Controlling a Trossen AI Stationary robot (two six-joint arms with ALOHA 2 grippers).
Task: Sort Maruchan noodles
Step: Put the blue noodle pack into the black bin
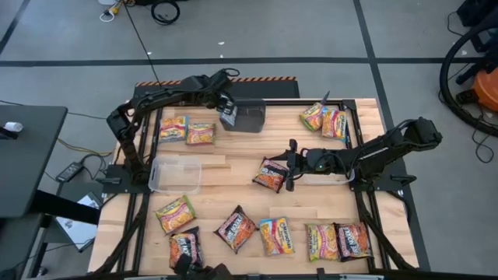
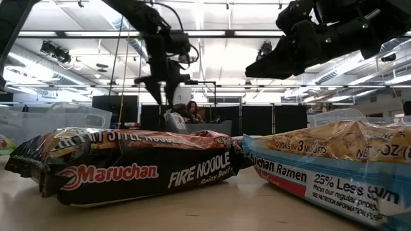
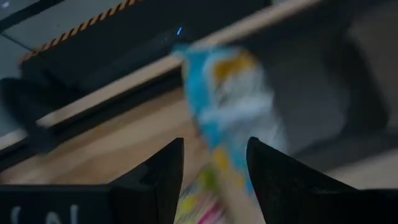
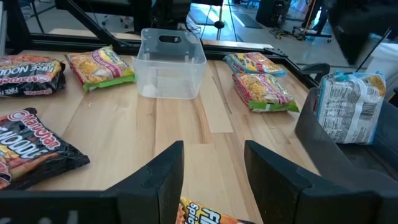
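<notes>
Both grippers open: left gripper (image 1: 227, 109) above dark grey bin (image 1: 247, 117); right gripper (image 1: 289, 164) high above black-labelled packet (image 1: 271, 174)

Ceiling strip lights (image 2: 212, 33) lit room evenly, bright. Soft short shadows on bench (image 1: 233, 175). Left wrist view heavily motion-blurred. Low view: arms silhouetted against lights, near packets sharp.
</notes>
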